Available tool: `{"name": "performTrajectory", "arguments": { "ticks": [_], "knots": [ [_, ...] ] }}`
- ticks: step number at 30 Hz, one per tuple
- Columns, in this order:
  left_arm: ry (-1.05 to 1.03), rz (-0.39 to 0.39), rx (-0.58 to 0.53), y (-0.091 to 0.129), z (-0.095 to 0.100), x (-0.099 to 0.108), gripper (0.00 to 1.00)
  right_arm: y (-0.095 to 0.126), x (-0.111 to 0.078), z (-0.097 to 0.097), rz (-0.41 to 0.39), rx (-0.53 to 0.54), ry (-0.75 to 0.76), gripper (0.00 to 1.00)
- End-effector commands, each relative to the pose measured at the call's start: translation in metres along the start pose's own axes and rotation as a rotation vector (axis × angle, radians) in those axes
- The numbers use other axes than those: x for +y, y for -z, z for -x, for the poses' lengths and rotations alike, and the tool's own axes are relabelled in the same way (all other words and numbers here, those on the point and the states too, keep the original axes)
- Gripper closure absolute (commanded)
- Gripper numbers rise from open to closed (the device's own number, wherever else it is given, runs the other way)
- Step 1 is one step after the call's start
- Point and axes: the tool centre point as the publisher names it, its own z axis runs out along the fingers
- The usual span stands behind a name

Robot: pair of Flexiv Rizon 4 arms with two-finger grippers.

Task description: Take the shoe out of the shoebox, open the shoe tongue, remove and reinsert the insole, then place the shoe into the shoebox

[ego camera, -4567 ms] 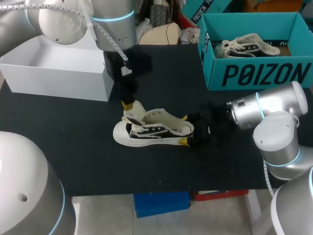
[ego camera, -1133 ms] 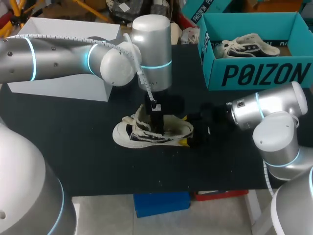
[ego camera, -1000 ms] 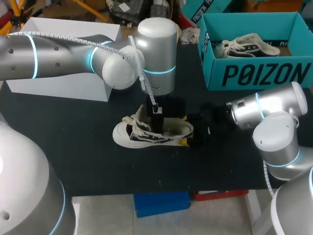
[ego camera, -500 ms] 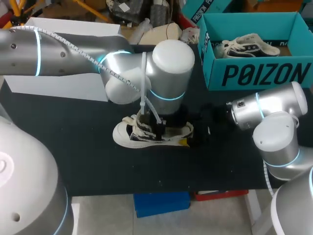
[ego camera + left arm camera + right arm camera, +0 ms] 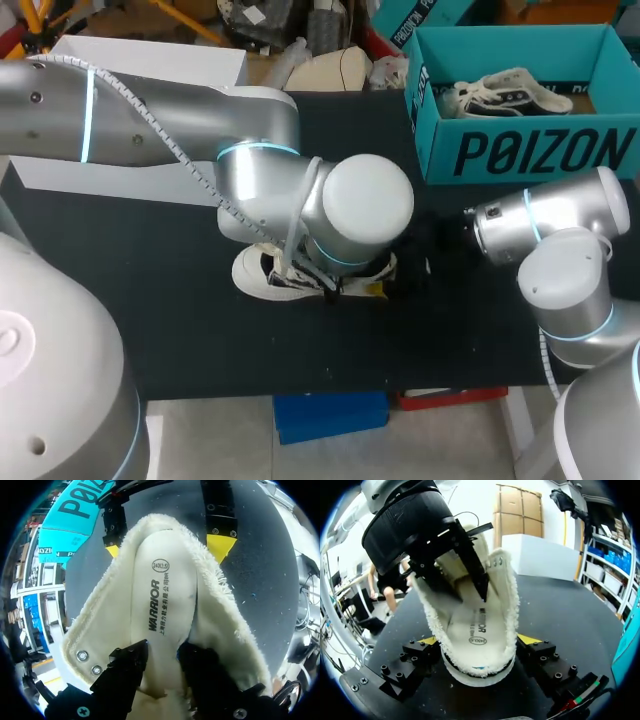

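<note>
A cream and black shoe [image 5: 255, 275] lies on the black table [image 5: 150, 300], mostly under my left arm. My right gripper [image 5: 479, 645] is shut on its heel, a yellow pad on each side; one yellow fingertip [image 5: 373, 289] shows in the head view. My left gripper [image 5: 162, 655] is down inside the shoe [image 5: 215, 610], open. Its black fingers [image 5: 127, 665] stand a little apart with their tips on the white insole [image 5: 162, 605]. Seen from the right wrist, those fingers [image 5: 472, 570] dip into the shoe [image 5: 502, 605] above the insole [image 5: 480, 625]. The right gripper [image 5: 165, 545] clamps the heel ahead of the left gripper.
A teal shoebox [image 5: 530, 150] stands at the back right with a second shoe [image 5: 505, 92] inside. A white open box [image 5: 120, 160] stands at the back left. My left arm's wrist [image 5: 365, 210] hangs over the table's middle.
My left arm swung lower over the shoe, now covering most of it, with its fingers pushed deeper inside and drawn closer together. The right arm and the shoe have not moved.
</note>
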Motion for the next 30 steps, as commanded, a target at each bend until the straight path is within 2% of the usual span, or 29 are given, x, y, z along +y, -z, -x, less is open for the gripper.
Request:
{"name": "performTrajectory", "arguments": {
  "ticks": [1, 7, 11, 14, 18, 23, 30],
  "knots": [
    [0.024, -0.021, -0.054, -0.046, 0.006, 0.005, 0.62, -0.002, 0.0, 0.0, 0.0, 0.002, -0.001, 1.0],
    [0.046, -0.03, -0.033, -0.059, 0.015, 0.007, 0.62, -0.002, 0.0, 0.0, 0.0, 0.002, -0.001, 1.0],
    [0.041, -0.023, 0.005, -0.068, 0.014, 0.006, 0.67, -0.002, 0.0, 0.0, 0.0, 0.002, -0.001, 1.0],
    [0.021, -0.013, 0.053, -0.072, 0.011, 0.004, 0.99, -0.002, 0.0, 0.0, 0.0, 0.002, -0.001, 1.0],
    [-0.051, -0.003, 0.136, -0.071, 0.003, 0.0, 1.0, -0.002, 0.0, 0.0, 0.0, 0.002, -0.001, 1.0],
    [-0.1, -0.036, 0.243, -0.06, 0.0, 0.002, 1.0, -0.002, 0.0, 0.0, 0.0, 0.002, -0.001, 1.0],
    [-0.132, -0.107, 0.35, -0.031, 0.001, 0.011, 1.0, -0.002, 0.0, 0.0, 0.0, 0.002, -0.001, 1.0]
  ]
}}
